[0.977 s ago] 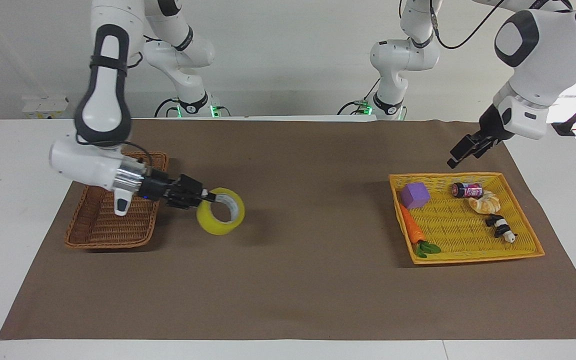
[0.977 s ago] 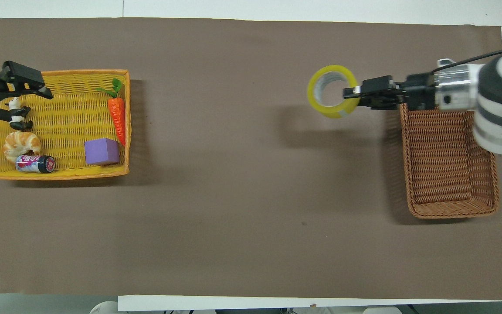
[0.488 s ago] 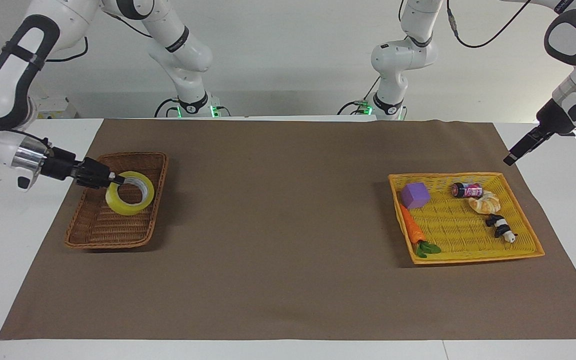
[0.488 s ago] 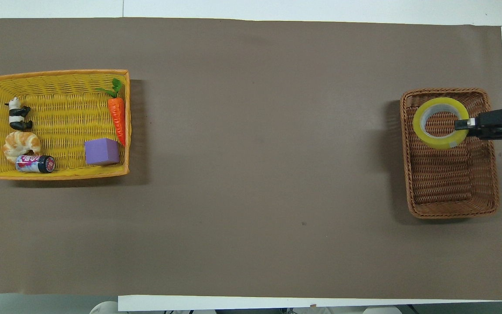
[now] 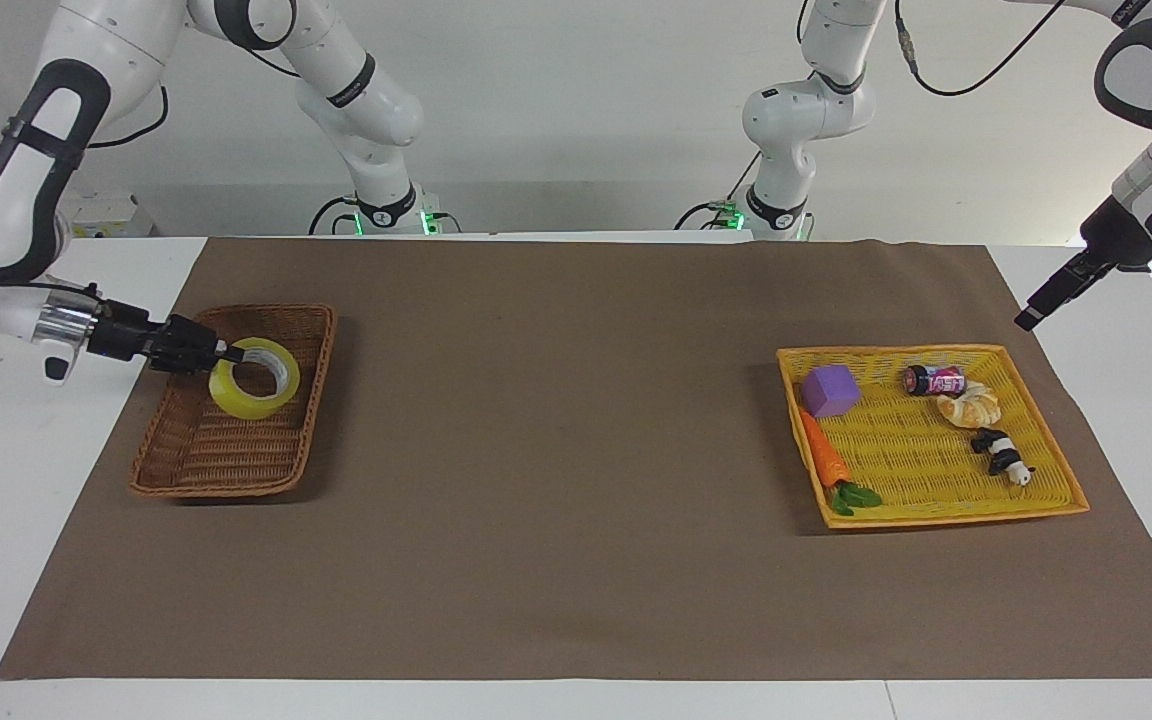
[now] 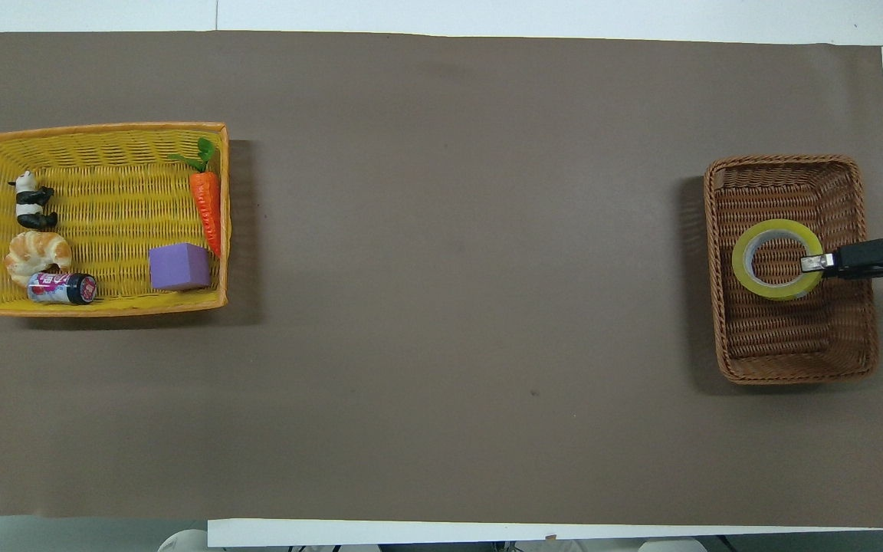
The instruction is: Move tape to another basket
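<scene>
- Tape (image 5: 254, 378), a yellow roll with a pale core, sits inside the brown wicker basket (image 5: 198, 462), near the middle of that basket's length, with its open hole facing up and tilted a little toward the camera in the facing view.
- Right tool (image 5: 226, 352) reaches in over the basket's outer long rim and is clenched on the roll's wall, one fingertip inside the hole and one outside.
- From the right tool, the roll lies straight ahead along the line of the fingers, toward the basket's inner long wall; the basket's long axis runs across that line, away from the robots.
- Whether the roll already rests on the basket's woven floor or hangs just above it cannot be told from these views.
- Judging by this, what remains is to let go and draw back over the same rim, along the fingers' own line, so the inner fingertip does not drag the roll.
- Left tool (image 5: 1026, 319) waits in the air with fingers released, well apart from the basket, near the yellow tray (image 5: 946, 516) that holds small toys.
</scene>
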### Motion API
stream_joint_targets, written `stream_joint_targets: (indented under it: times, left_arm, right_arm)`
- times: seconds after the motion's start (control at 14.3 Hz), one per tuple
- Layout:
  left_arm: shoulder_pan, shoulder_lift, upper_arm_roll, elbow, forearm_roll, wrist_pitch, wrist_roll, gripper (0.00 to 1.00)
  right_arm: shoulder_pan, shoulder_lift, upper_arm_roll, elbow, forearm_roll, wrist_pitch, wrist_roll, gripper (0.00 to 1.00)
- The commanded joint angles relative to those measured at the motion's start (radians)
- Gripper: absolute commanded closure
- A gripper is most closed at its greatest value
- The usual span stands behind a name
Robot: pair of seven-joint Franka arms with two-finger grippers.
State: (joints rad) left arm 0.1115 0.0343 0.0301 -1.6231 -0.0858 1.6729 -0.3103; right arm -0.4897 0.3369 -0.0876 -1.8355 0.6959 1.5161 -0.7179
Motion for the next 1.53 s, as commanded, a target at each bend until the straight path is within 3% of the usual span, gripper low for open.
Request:
stream_joint_targets:
  times: [0.0,0.28,0.42,0.49,0.56,0.63,0.84,1.12,1.33,1.47]
  left_arm:
    - [-0.015,-0.020,-0.010,-0.008,0.075,0.004,0.017,0.00]
    - [-0.042,-0.019,-0.012,0.054,0.106,-0.088,0.100,0.00]
    - [-0.042,-0.013,-0.013,0.101,0.107,-0.154,0.105,0.00]
    - [-0.042,-0.011,-0.013,0.121,0.113,-0.191,0.120,0.00]
    - [-0.042,-0.017,-0.013,0.121,0.121,-0.209,0.143,0.00]
    - [-0.039,-0.023,-0.013,0.121,0.124,-0.210,0.154,0.00]
    - [-0.033,-0.036,-0.015,0.114,0.123,-0.177,0.174,0.00]
    - [-0.044,-0.040,-0.012,0.068,0.121,-0.131,0.185,0.00]
    - [-0.042,-0.043,-0.012,0.063,0.121,-0.139,0.185,0.00]
    - [-0.039,-0.043,-0.012,0.063,0.121,-0.141,0.185,0.00]
  right_arm:
    - [-0.010,-0.012,0.009,-0.041,-0.019,0.032,-0.050,1.00]
    - [-0.023,-0.003,0.009,-0.047,-0.062,0.062,-0.078,0.98]
    - [-0.018,-0.003,0.011,-0.045,-0.085,0.079,-0.080,0.83]
    - [-0.015,-0.001,0.011,-0.041,-0.096,0.082,-0.081,0.53]
    - [-0.012,-0.001,0.011,-0.041,-0.104,0.099,-0.084,0.12]
    - [-0.010,-0.004,0.011,-0.039,-0.113,0.117,-0.104,0.00]
    - [0.028,-0.022,0.016,-0.019,-0.179,0.183,-0.161,0.00]
    - [0.146,-0.134,0.016,0.033,-0.433,0.297,-0.131,0.00]
    - [0.232,-0.249,0.019,0.036,-0.522,0.296,0.079,0.00]
    - [0.290,-0.337,0.023,0.039,-0.626,0.216,0.277,0.00]
